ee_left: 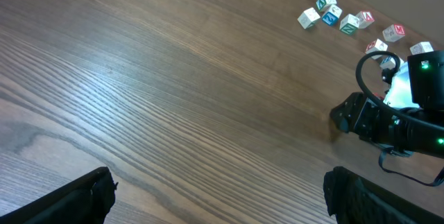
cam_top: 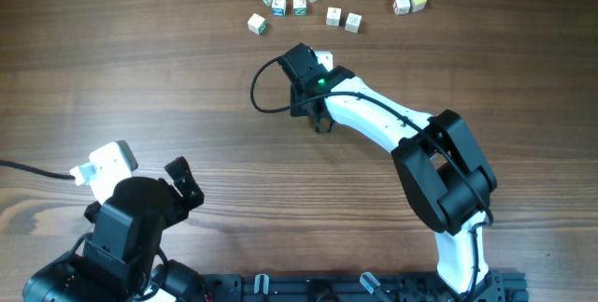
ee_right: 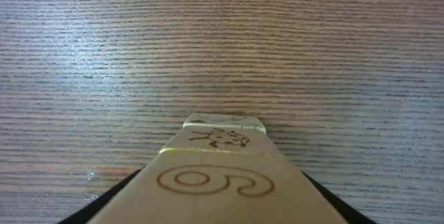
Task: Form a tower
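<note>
The tower (ee_right: 220, 139) fills the lower middle of the right wrist view, a stack of pale wooden cubes seen from above. Its top cube (ee_right: 215, 182) carries a brown "6"-like figure, and the one beneath has a small animal drawing. My right gripper (ee_right: 218, 213) hangs over it, its dark fingers (ee_right: 114, 207) flanking the top cube so closely that no gap shows. Overhead, the right gripper (cam_top: 320, 122) hides the stack. My left gripper (ee_left: 222, 203) is open and empty above bare wood at the near left (cam_top: 182, 182).
Several loose letter cubes (cam_top: 327, 5) lie scattered along the far edge, also seen in the left wrist view as loose cubes (ee_left: 347, 19). The right arm (cam_top: 411, 134) stretches from the near right toward the middle. A black cable (cam_top: 262, 92) loops beside its wrist.
</note>
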